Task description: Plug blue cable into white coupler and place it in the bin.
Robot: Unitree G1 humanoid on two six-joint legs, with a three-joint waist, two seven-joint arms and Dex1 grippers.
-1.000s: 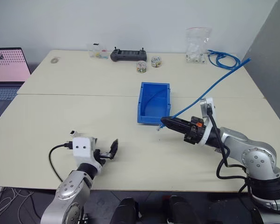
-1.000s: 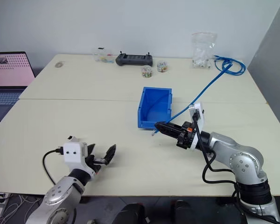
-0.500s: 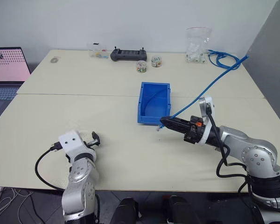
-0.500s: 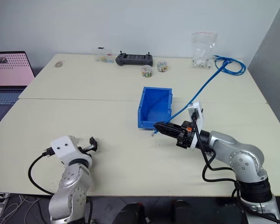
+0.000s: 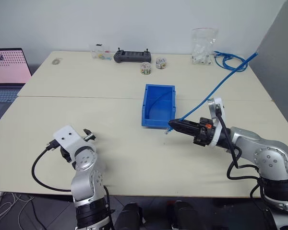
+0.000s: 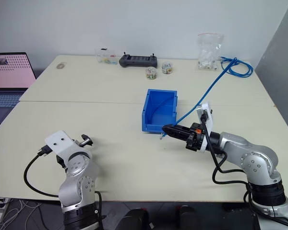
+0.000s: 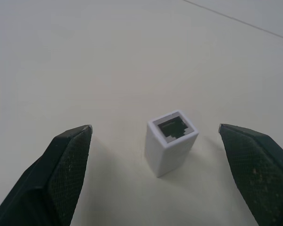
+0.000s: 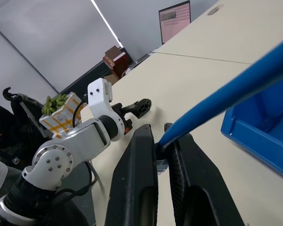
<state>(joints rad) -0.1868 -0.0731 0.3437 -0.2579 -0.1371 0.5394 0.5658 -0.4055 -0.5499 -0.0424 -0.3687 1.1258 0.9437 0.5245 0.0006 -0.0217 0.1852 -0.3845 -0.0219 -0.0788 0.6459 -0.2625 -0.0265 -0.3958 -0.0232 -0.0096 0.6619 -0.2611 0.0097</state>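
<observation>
Left gripper (image 7: 155,146) stands with its two black fingers spread wide, one at the lower left and one at the lower right of the left wrist frame, and the white coupler (image 7: 171,148) sits on the table (image 7: 85,56) directly between them, touching neither. The coupler stands upright on its end with the dark socket face turned up and slightly away from the wrist, so its long axis runs roughly vertical and crosswise to the closing line of the fingers. In the left eye frame this arm occupies the lower left, well apart from everything else in play, and is plainly the nearer arm to the coupler. Moving right, the bin (image 5: 150,118) rests at the centre of the frame, open side up. Just right of its front lip, the right gripper (image 5: 171,125) is clamped shut on the blue cable (image 5: 216,88) close to the plug end, held level and pointing left. From there the cable rises toward the upper right of the frame.
</observation>
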